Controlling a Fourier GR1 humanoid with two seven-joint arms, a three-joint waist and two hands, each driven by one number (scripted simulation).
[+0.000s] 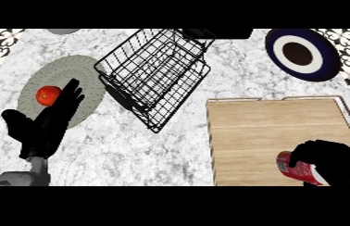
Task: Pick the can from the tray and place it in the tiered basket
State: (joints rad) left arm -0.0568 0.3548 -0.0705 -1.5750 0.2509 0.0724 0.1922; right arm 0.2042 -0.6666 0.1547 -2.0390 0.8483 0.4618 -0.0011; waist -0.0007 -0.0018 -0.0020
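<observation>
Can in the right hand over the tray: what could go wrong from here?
1. The right hand covers only part of the can, which lies tilted; it might slip during the carry.
2. The tiered basket lies past the tray's raised left rim; a low carry could clip it.
3. The basket sits skewed, with open wire walls; the can could catch a wire or roll on release.

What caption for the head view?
Right hand curled round the red can over the wooden tray; wire basket beyond, left hand resting open.
</observation>
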